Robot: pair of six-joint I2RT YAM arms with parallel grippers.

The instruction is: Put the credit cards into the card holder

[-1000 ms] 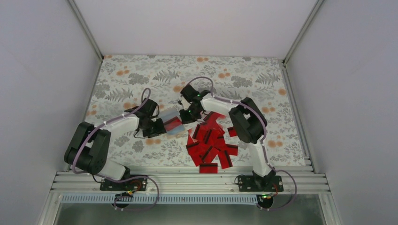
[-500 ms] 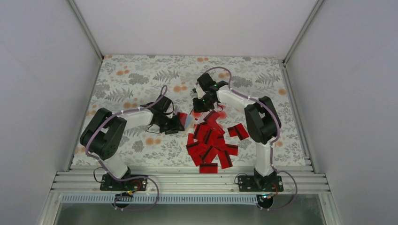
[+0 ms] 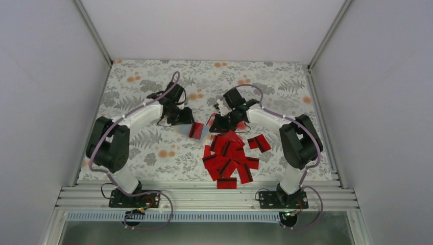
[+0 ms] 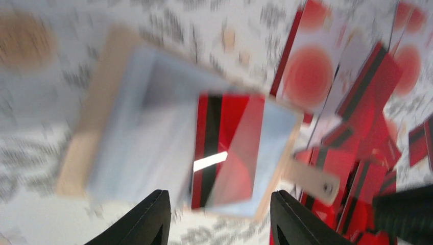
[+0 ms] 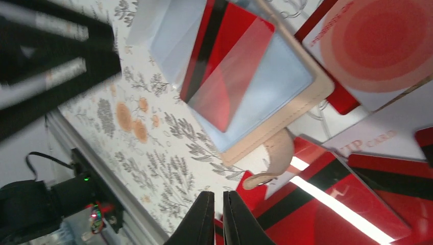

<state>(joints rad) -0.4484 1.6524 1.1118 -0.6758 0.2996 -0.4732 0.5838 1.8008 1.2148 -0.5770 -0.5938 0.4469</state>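
The card holder (image 3: 201, 133) lies open on the cloth, tan outside and pale blue inside, with one red card (image 3: 195, 129) under its clear pocket. It also shows in the left wrist view (image 4: 143, 127) and in the right wrist view (image 5: 275, 84). My left gripper (image 3: 184, 118) is open and empty just behind the holder; its jaws (image 4: 219, 195) stand wide apart over the far edge. My right gripper (image 3: 218, 124) is shut and empty (image 5: 218, 195), by the holder's strap tab (image 5: 278, 153). The credit cards (image 3: 230, 155) lie in a red heap to the right.
Pale-faced cards with a red blot (image 4: 309, 69) lie beside the holder's far right edge. Two red cards (image 3: 259, 143) lie apart at the heap's right. The aluminium rail (image 3: 204, 196) runs along the near edge; grey walls enclose the flowered cloth (image 3: 143, 148).
The left gripper has let go of the holder and drawn back towards the far left. The holder now rests on the cloth. The right gripper has risen beside the holder.
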